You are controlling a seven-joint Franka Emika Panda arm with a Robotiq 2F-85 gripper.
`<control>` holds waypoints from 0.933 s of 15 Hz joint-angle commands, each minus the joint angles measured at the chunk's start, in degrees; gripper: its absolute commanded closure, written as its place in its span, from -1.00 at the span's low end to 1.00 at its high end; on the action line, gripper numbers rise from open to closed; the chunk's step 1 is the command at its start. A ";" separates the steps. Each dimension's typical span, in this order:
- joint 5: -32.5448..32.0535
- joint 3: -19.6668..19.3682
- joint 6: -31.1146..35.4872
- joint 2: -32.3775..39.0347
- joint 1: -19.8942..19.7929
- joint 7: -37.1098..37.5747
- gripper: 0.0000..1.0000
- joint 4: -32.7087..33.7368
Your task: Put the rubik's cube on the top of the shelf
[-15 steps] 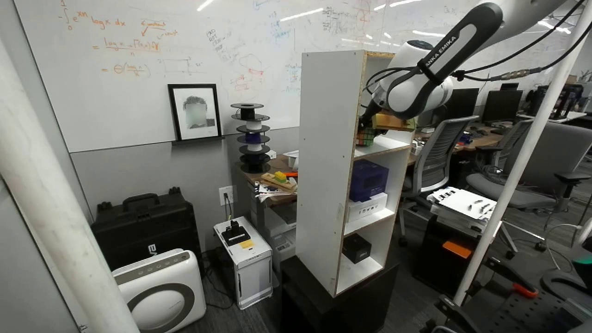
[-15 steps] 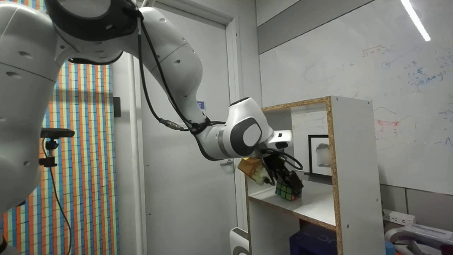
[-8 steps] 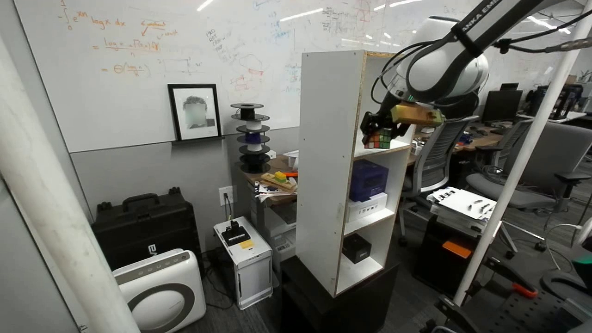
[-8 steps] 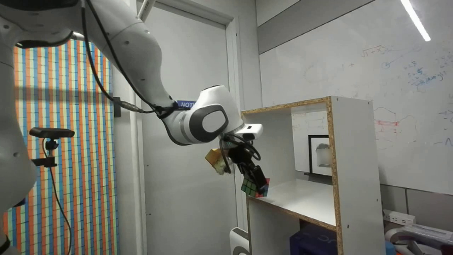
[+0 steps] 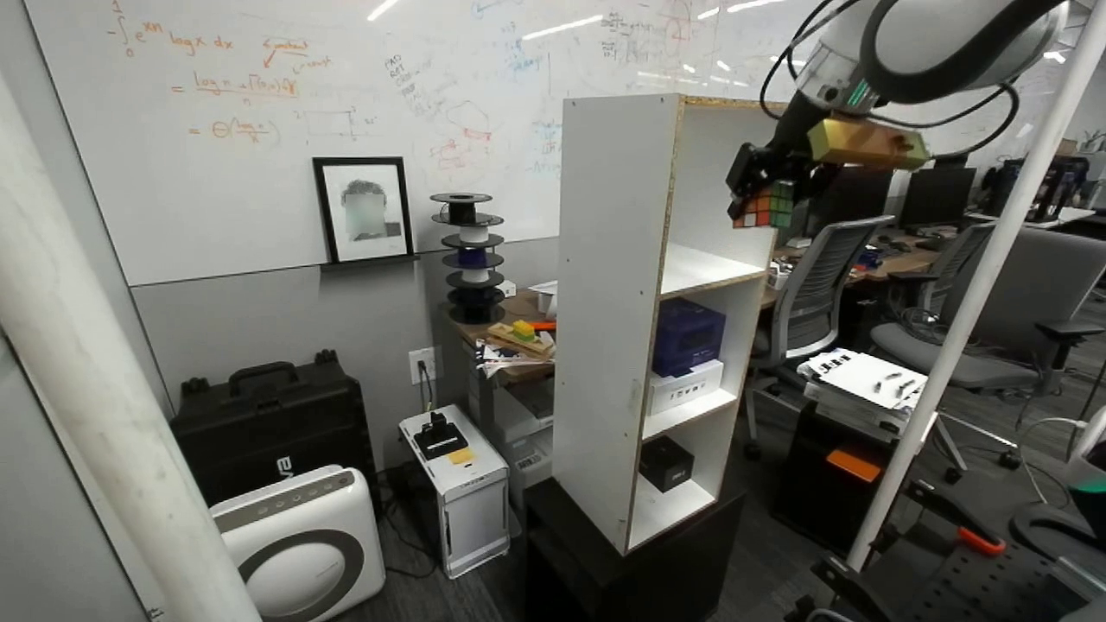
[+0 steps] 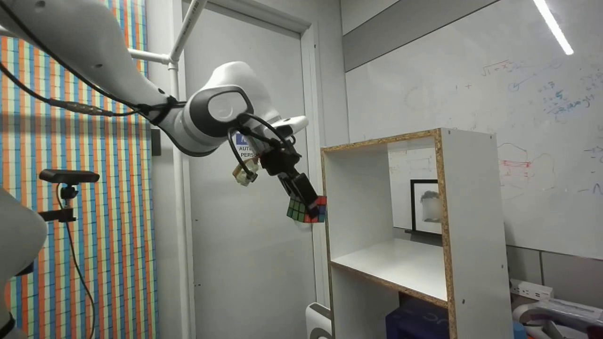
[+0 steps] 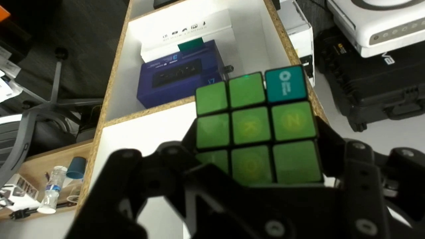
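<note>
I find the small, multicoloured Rubik's cube (image 5: 765, 207) held in the air, tilted, near the front opening of the top compartment of the tall, narrow white shelf (image 5: 609, 302). It shows lower than the flat top in both exterior views and overlaps an upright edge; I cannot tell whether it touches. The wrist camera gives me a green face with black seams and one teal corner tile bearing white marking; its lower part is partly hidden. Red, orange and blue tiles show on other faces.

I note the black two-finger gripper (image 7: 259, 146) drawn in to the cube's width, its fingers (image 6: 304, 188) bearing on opposite sides. A yellow-orange block (image 5: 868, 144) sits at the wrist. The white and dark-grey robot arm (image 6: 226, 106) extends from the upper left in an exterior view, wrist bent, gripper slanting down.

The shelf has raw particleboard edges and stands on a black base (image 5: 639, 579). Its middle compartment holds a dark blue-purple box (image 5: 689, 337) on a white carton (image 5: 687, 389); the lowest, a small black box (image 5: 666, 464).

Beyond, I record a written-on whiteboard (image 5: 216, 216), a black-framed portrait (image 5: 367, 212) and a pale door (image 6: 254, 245).
</note>
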 commanded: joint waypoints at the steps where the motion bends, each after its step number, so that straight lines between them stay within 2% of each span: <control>1: 3.00 0.74 -7.71 -11.01 -0.31 1.92 -0.01 2.77; 4: 2.97 0.12 -9.32 -12.75 -1.97 1.56 -0.01 10.32; 6: 3.14 -0.51 -7.04 -9.21 -3.75 2.38 -0.01 16.41; 10: 1.45 0.80 -4.11 0.00 -8.14 5.44 -0.01 26.60; 14: 0.12 1.31 -2.46 12.56 -9.31 9.02 -0.01 34.69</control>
